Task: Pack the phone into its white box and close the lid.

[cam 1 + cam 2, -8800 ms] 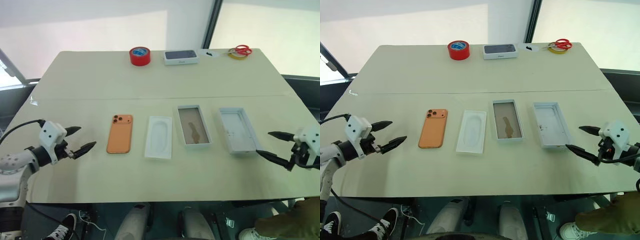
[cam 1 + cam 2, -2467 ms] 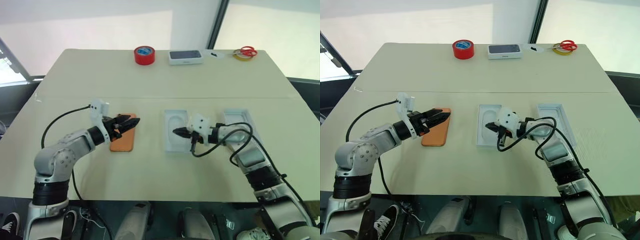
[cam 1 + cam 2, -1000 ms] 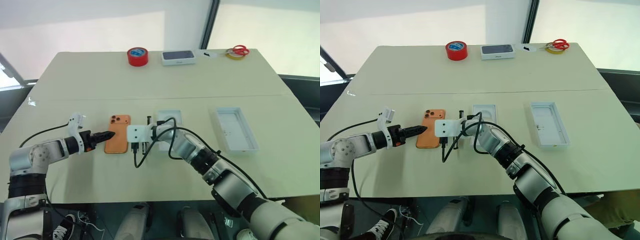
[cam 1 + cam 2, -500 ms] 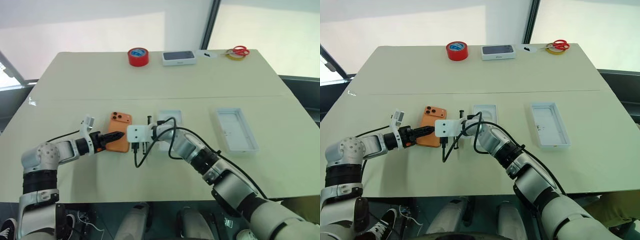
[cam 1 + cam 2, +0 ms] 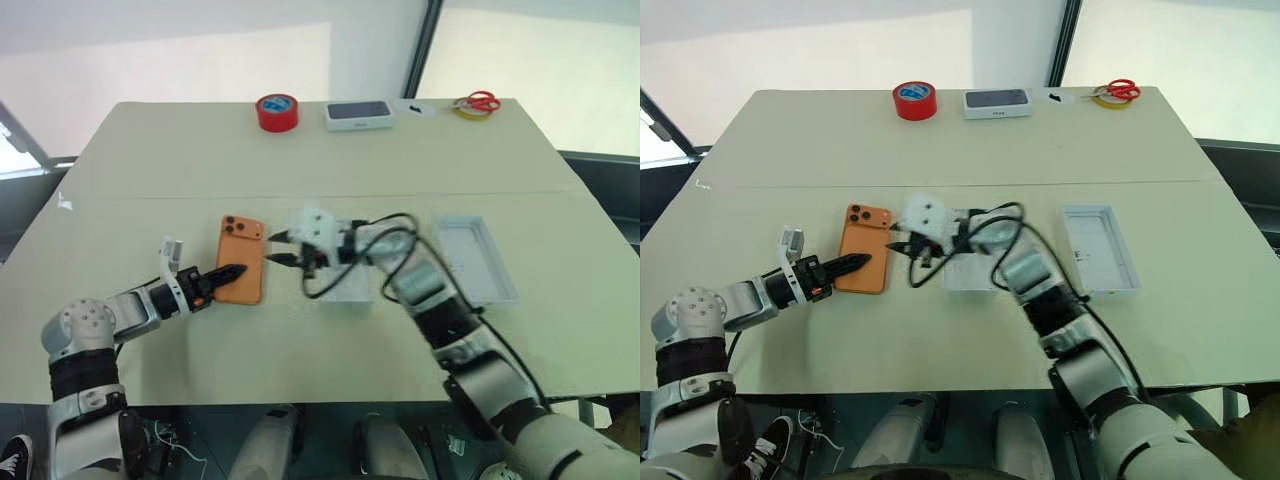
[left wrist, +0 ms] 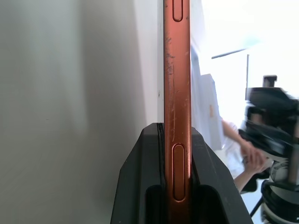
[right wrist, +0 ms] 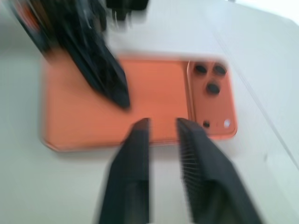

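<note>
White box (image 5: 345, 290) mostly behind right arm

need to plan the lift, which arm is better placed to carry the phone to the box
Left. The left gripper is shut on the phone at its left edge. The right gripper hovers by the phone's side with jaws apart, holding nothing.

Lab or test room, staged for robot trials. Large plain pale worktop (image 5: 150, 150), bare apart from few laid-out props. Along worktop's far edge: red tape roll (image 5: 277, 111), white box with dark top (image 5: 358, 115) just beside it, scissors (image 5: 484, 101) with yellow tape (image 5: 464, 110) further along same edge. Behind worktop: blank white wall panels, dark upright post (image 5: 418, 48) between them. Left wrist view: person (image 6: 236, 151) behind robot's right arm (image 6: 275, 154), beyond worktop.
</note>
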